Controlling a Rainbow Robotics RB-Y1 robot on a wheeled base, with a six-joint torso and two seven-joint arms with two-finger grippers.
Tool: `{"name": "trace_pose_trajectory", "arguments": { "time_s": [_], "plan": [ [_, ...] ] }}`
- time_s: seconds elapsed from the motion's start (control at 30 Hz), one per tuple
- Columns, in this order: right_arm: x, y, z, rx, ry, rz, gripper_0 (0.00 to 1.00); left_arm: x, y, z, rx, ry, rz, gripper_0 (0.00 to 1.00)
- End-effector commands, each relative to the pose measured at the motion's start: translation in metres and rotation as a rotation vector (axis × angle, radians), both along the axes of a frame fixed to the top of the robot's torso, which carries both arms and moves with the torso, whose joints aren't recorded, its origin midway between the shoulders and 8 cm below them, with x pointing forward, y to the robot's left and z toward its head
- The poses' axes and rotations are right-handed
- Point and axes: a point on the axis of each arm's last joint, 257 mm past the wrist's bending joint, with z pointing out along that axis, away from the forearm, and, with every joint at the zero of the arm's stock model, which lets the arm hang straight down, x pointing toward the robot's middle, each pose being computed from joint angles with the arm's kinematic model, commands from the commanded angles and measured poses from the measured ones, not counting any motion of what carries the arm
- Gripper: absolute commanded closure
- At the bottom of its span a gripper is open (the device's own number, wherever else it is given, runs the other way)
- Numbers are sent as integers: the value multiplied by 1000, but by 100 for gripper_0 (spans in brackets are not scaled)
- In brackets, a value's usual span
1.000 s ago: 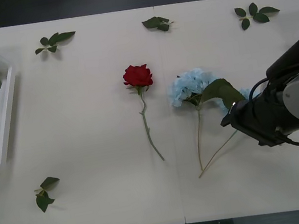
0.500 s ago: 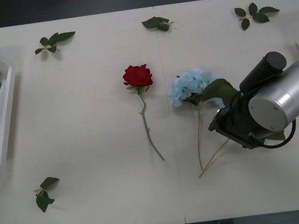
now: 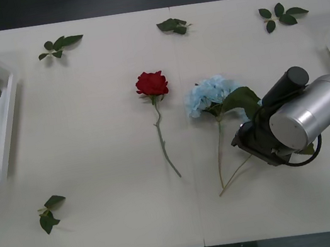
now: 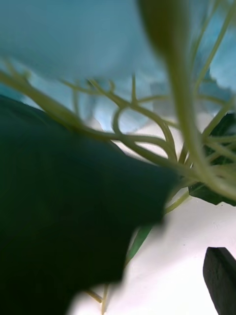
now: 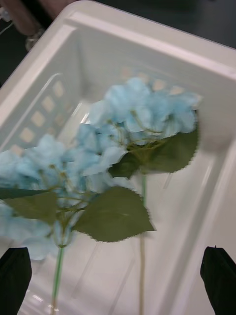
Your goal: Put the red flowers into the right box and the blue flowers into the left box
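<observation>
Table [image 3: 97, 174] lies bare between left box [image 3: 10, 131] and rose [image 3: 151, 83].

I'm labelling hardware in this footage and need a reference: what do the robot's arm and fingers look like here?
In the front view the right arm is a thick silver-grey metal cylinder with a flat round end cap, joined to black housings; a black cable loops beneath it. Its right gripper end is black. In the left wrist view the left gripper shows two black fingers with blunt, squared tips.
</observation>
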Motion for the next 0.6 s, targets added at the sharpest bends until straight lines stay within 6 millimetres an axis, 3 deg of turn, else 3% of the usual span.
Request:
{"name": "trace_pose_trajectory", "arguments": {
  "time_s": [0.03, 0.1, 0.13, 0.2, 0.3, 0.47, 0.6],
  "plan": [
    [7, 6, 2, -1, -25, 8, 4, 7, -43, 51, 1, -51, -91, 0],
    [7, 6, 2, -5, -23, 11, 22, 6, -72, 54, -27, -41, -140, 0],
    [7, 5, 2, -6, -24, 13, 40, 6, -89, 56, -39, -37, -171, 0],
    [6, 6, 1, -5, -23, 14, 65, 8, -120, 60, -70, -45, -207, 0],
    [6, 4, 1, -9, -21, 14, 83, 14, -164, 57, -85, -51, -258, 0],
    [6, 4, 1, -10, -20, 16, 100, 32, -237, 41, -71, -68, -318, 0],
    [6, 3, 0, -15, -20, 19, 100, 45, -286, 19, -31, -71, -315, 0]
  ]
}}
